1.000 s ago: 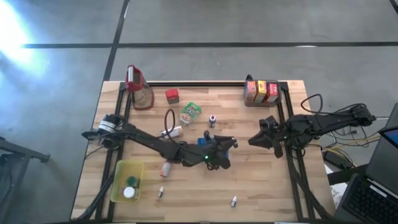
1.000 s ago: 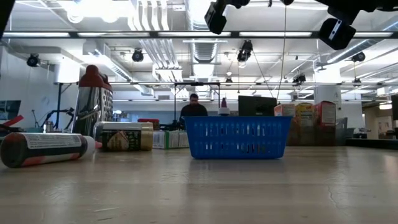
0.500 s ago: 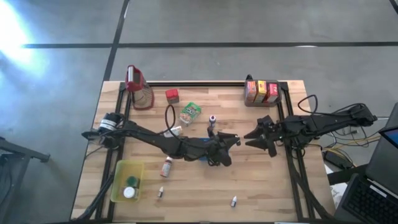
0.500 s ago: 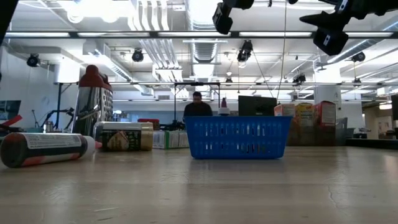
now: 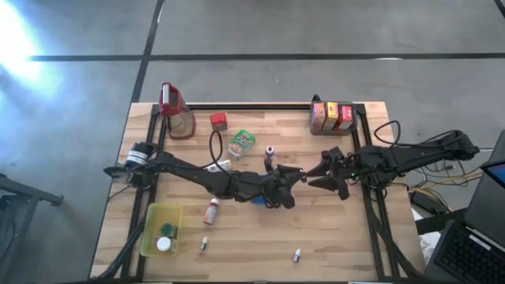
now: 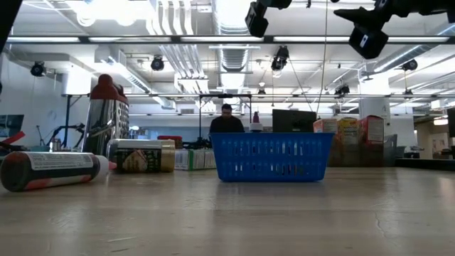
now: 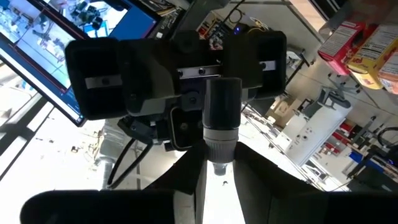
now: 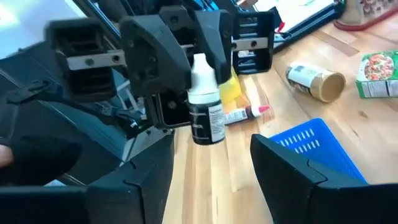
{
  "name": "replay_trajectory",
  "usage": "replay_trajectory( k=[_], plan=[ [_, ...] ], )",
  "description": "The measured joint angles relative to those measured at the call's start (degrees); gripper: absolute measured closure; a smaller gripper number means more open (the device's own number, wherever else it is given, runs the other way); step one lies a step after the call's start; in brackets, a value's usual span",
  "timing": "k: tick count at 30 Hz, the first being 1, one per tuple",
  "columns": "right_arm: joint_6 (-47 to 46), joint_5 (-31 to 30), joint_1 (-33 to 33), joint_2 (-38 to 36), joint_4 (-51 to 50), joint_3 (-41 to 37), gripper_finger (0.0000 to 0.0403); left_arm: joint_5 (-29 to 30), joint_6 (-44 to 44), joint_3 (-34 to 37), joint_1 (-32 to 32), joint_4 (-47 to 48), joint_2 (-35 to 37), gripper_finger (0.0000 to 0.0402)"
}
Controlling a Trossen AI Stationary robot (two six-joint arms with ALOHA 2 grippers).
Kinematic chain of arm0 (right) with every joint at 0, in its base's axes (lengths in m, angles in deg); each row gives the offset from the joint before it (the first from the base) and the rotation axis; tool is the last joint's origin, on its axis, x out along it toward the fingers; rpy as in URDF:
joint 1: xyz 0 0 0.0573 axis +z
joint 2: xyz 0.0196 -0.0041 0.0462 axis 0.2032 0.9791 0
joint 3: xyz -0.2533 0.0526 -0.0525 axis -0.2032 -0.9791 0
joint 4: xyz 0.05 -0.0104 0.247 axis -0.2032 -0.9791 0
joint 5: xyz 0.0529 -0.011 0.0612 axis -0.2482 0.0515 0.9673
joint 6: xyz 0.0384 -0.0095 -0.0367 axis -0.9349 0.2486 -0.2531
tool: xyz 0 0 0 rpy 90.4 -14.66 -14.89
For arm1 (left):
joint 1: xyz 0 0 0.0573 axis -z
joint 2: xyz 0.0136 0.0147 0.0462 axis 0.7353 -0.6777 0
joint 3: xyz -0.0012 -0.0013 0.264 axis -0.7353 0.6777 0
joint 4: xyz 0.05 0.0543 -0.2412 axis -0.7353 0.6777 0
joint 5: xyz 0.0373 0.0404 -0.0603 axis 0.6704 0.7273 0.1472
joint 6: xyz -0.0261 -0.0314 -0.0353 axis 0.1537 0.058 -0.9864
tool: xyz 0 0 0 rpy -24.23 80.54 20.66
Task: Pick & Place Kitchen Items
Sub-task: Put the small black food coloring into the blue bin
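We are meeting over the middle of the bench (image 5: pixel 331 237), both arms raised above the blue tray (image 6: pixel 271 156). The right gripper (image 5: pixel 313 175) has been travelling toward nine o'clock over the last second and is now standing nose to nose with the left gripper (image 5: pixel 290 177). Its jaws, closed a second ago, are now spread wide on either side of the small bottle (image 8: pixel 205 107). The left gripper is clamping that white-capped bottle by its cap, dark body sticking out. We are judging this a handover: the right has opened to receive but is not yet pinching anything. The other groceries are lying around the bench.
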Motion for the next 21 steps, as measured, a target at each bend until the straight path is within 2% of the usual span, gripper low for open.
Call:
replay_trajectory(
  k=[11, 21],
  plan=[
    [2.5, -0.1, -1.1, 5.3, 6.5, 0.0, 0.0202, -0.2, -0.4, 0.0, 0.0, 0.3, 0.0, 0.033],
    [2.8, 0.0, -1.3, 5.6, 7.1, 0.0, 0.0257, -0.2, -0.5, 0.0, 0.0, 0.4, 0.0, 0.033]
  ],
)
